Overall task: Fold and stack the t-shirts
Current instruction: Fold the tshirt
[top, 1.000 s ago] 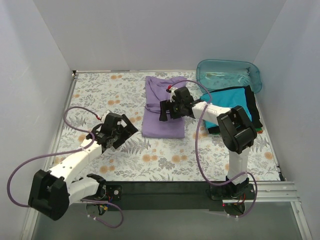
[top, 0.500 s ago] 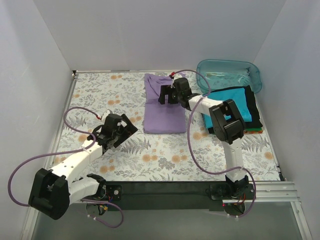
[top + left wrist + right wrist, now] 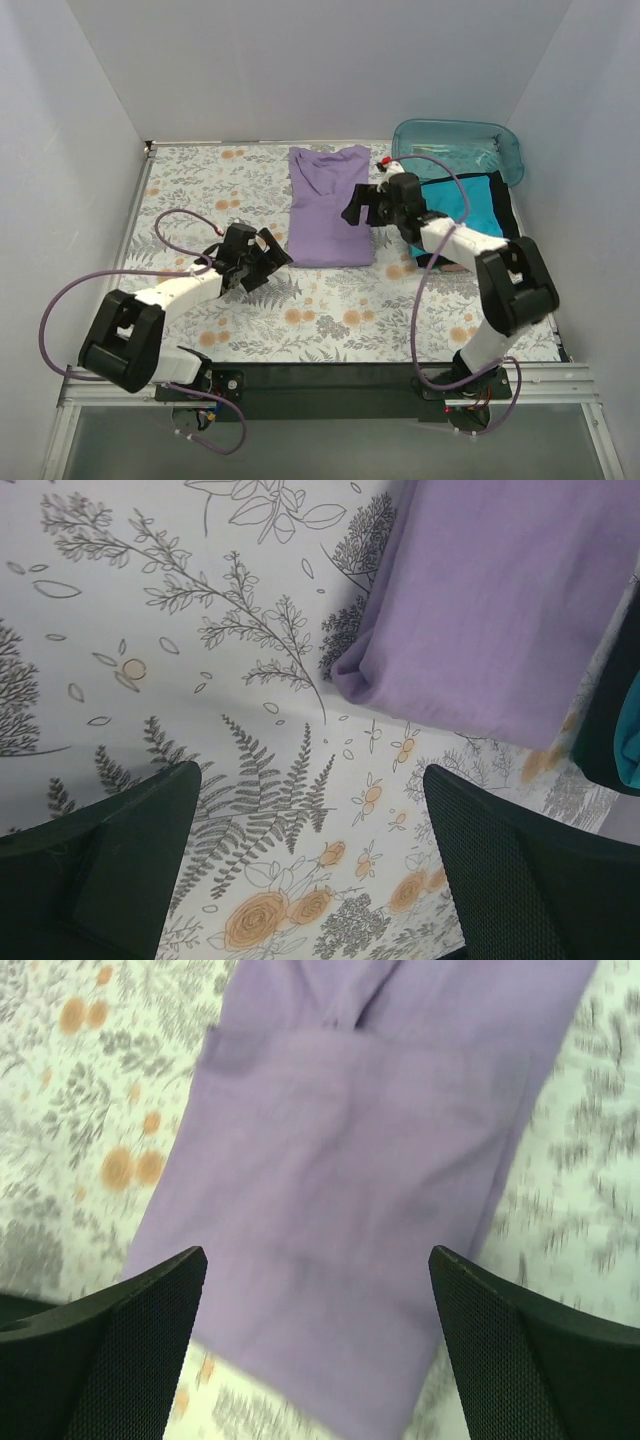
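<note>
The lavender-purple t-shirt (image 3: 328,205) lies flat on the floral table as a long folded rectangle, collar end far. My right gripper (image 3: 360,207) is open and empty, hovering over the shirt's right edge; in the right wrist view the shirt (image 3: 370,1190) fills the space between its jaws (image 3: 320,1360). My left gripper (image 3: 275,255) is open and empty just left of the shirt's near-left corner (image 3: 360,680), with its jaws (image 3: 310,860) over bare table. A folded teal shirt (image 3: 470,205) lies on a black one (image 3: 512,215) at the right.
The clear teal plastic tub (image 3: 460,150) stands at the far right, behind the folded stack. The floral tablecloth (image 3: 200,190) covers the table. White walls close in the left, right and far sides.
My right gripper moved from over the shirt's far half to its right edge, and the shirt now lies flatter. My left gripper moved right, nearer the shirt's near-left corner.
</note>
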You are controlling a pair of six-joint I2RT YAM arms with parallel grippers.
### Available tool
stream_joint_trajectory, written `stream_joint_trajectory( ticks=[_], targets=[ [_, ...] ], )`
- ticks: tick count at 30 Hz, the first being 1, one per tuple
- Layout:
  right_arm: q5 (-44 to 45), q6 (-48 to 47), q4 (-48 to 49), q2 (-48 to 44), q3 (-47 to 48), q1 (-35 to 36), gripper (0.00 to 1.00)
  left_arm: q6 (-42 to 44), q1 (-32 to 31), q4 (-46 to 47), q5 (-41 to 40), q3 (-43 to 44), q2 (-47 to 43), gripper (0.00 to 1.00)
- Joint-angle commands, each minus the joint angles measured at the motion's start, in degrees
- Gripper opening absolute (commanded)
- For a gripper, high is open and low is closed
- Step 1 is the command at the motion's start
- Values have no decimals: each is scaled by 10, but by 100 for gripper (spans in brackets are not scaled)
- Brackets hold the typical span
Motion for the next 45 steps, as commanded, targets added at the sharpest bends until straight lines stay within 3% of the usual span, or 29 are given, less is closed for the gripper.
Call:
stream_joint_trajectory(
  ticks=[1,5,9,11,12,13,15,16,17,20,21,22,28,34,38,41,45],
  targets=[
    [-19,31,9,-90,-96,4,98,6,1,66,25,29,41,92],
    [-52,50,8,-132,-190,3,96,20,1,72,34,58,109,77],
    [-55,58,8,-129,-224,3,88,38,1,72,59,90,173,59],
    [-56,58,8,-118,-225,3,76,47,0,71,70,100,200,46],
    [-60,60,8,-107,-226,2,70,46,0,71,75,98,204,39],
    [-65,63,8,-99,-225,3,62,42,-2,72,72,96,210,22],
    [-67,68,8,-81,-224,4,54,39,-5,73,73,91,223,1],
    [-66,68,8,-75,-222,3,44,39,-6,72,72,90,228,0],
    [-59,67,8,-69,-223,4,42,41,-6,71,73,90,237,0],
    [-42,65,7,-62,-225,4,24,44,-6,61,78,92,243,0],
    [-45,64,7,-63,-228,4,7,44,-7,57,82,87,234,0],
    [-46,63,6,-68,-240,4,1,38,-7,55,87,80,224,0],
    [-46,60,-48,-217,-335,23,1,-8,-51,3,70,-5,81,0],
    [-10,140,-219,-495,-439,125,1,-102,-197,-137,30,-69,-81,0],
    [42,208,-337,-676,-446,193,1,-145,-235,-208,54,-101,-221,0],
    [34,196,-363,-720,-429,195,1,-146,-240,-234,65,-89,-295,0],
    [30,144,-363,-684,-367,194,1,-132,-241,-220,72,-56,-334,0]
  ],
)
